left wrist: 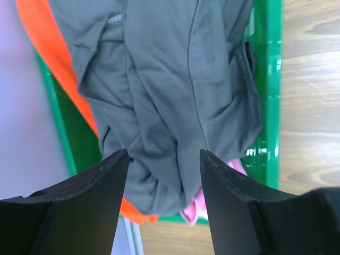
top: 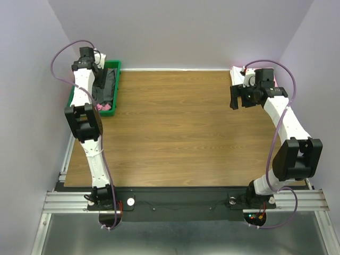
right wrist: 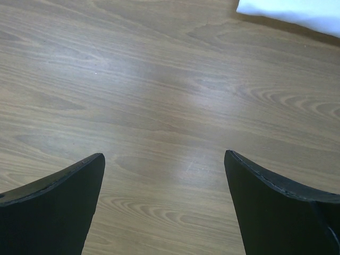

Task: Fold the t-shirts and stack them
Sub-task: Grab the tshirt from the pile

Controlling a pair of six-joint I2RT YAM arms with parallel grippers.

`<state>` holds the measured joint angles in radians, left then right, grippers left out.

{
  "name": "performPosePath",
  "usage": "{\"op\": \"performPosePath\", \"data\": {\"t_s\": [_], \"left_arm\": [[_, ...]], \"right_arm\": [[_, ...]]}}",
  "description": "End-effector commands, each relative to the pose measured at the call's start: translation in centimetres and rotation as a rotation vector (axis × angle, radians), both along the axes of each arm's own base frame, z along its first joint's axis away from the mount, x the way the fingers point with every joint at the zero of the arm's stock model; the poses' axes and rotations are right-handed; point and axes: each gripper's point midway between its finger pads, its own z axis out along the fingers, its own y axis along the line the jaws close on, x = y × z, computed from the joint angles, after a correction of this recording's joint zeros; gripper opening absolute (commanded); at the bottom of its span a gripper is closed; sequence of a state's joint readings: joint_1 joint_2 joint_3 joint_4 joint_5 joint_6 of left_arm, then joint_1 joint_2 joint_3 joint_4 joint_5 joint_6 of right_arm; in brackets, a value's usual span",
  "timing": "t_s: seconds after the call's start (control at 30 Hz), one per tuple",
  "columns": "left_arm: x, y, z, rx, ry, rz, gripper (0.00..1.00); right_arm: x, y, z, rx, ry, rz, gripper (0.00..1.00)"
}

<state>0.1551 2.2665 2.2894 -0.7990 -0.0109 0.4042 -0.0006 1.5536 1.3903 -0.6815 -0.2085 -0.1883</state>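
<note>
A crumpled dark charcoal grey t-shirt lies on top of the pile in the green bin at the table's back left. Under it an orange-red t-shirt and a light pink t-shirt peek out. My left gripper hangs open just above the grey cloth, its fingers apart and the fabric showing between them. A white t-shirt lies folded at the back right corner. My right gripper hovers open over bare wood just in front of it, holding nothing.
The green bin sits against the left wall at the back. The wooden table spreads between the two arms. Purple walls close in the left, back and right sides.
</note>
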Motion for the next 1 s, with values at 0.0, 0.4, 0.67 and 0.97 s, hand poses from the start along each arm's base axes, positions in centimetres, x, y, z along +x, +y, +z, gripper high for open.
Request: {"op": "performPosePath", "data": {"t_s": [0.0, 0.4, 0.67, 0.97], "left_arm": [[1.1, 1.1, 0.8, 0.048, -0.044, 0.016, 0.67], [1.5, 0.9, -3.2, 0.027, 0.016, 0.011, 0.43], [1.2, 0.1, -4.9, -0.016, 0.056, 0.001, 0.43], [1.4, 0.2, -4.9, -0.018, 0.055, 0.003, 0.22]], "right_arm": [[0.2, -0.6, 1.1, -0.034, -0.043, -0.007, 1.00], [0.6, -1.2, 0.5, -0.070, -0.025, -0.013, 1.00], [0.7, -1.4, 0.2, -0.077, -0.016, -0.014, 1.00], [0.5, -1.7, 0.5, -0.092, -0.021, -0.022, 1.00]]}}
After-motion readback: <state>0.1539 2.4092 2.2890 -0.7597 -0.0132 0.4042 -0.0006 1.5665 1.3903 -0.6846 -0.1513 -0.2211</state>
